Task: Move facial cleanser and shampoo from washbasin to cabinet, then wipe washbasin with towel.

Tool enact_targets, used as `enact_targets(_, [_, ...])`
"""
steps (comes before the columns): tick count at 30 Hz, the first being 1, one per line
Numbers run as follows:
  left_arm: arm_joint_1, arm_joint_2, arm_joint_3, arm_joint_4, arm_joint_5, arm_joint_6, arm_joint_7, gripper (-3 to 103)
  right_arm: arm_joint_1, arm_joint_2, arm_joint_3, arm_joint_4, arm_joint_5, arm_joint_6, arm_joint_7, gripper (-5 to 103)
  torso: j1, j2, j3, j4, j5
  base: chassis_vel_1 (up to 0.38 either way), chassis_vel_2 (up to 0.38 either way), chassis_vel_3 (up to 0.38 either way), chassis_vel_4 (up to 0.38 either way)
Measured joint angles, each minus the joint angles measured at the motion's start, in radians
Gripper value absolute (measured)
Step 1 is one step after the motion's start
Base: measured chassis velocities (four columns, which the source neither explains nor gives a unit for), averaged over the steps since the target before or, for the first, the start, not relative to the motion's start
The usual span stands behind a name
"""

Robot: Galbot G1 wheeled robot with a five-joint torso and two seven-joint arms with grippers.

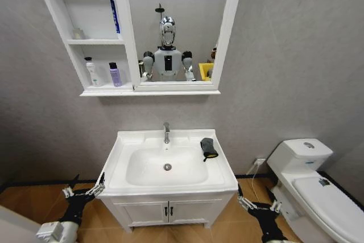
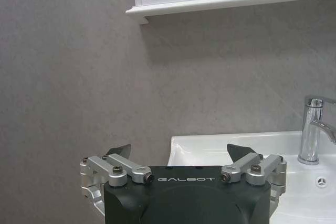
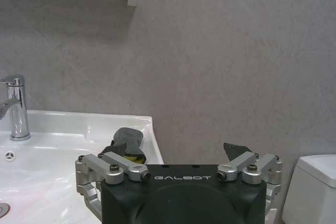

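The towel (image 1: 209, 147), a dark folded cloth, lies on the washbasin (image 1: 131, 140) rim at the back right, beside the tap (image 1: 166, 132). A white bottle (image 1: 91, 72) and a purple bottle (image 1: 115, 75) stand on the bottom open shelf of the cabinet (image 1: 108, 91); I cannot tell which is the facial cleanser and which the shampoo. My left gripper (image 1: 85, 188) hangs open, low at the basin's left front corner. My right gripper (image 1: 257, 202) is open, low at the right front corner. The right wrist view shows the towel (image 3: 126, 140) beyond that open gripper (image 3: 173, 150).
A white toilet (image 1: 310, 183) stands close on the right. Below the basin is a two-door vanity (image 1: 168, 211). The cabinet mirror (image 1: 176, 27) reflects the robot. The left wrist view shows the left gripper (image 2: 180, 151), the basin corner (image 2: 210, 148) and both bottles above.
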Motion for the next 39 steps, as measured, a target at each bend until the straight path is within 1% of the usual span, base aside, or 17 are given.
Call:
enact_targets(8, [0.0,0.0,0.0,0.0,0.0,0.0,0.0,100,0.032,0.009,-0.022,0.006,-0.001,-0.005,-0.045,100,0.0,0.0,0.0,0.0,0.0,0.0,0.0,0.0,0.0])
enact_targets(11, [0.0,0.0,0.0,0.0,0.0,0.0,0.0,100,0.049,0.002,-0.005,0.022,-0.002,-0.019,-0.071,100,0.0,0.0,0.0,-0.0002,0.0,0.0,0.0,0.0,0.0])
enact_targets(14, [0.0,0.0,0.0,0.0,0.0,0.0,0.0,100,0.052,-0.003,0.001,0.026,-0.002,-0.023,-0.077,100,0.0,0.0,0.0,-0.0002,0.0,0.0,0.0,0.0,0.0])
enact_targets(34, [0.0,0.0,0.0,0.0,0.0,0.0,0.0,100,0.054,-0.005,0.001,0.024,-0.001,-0.026,-0.077,100,0.0,0.0,0.0,-0.0002,0.0,0.0,0.0,0.0,0.0])
enact_targets(39, [0.0,0.0,0.0,0.0,0.0,0.0,0.0,100,0.055,-0.005,0.001,0.023,-0.001,-0.027,-0.077,100,0.001,0.0,0.0,-0.0001,0.0,0.073,-0.08,-0.071,0.073])
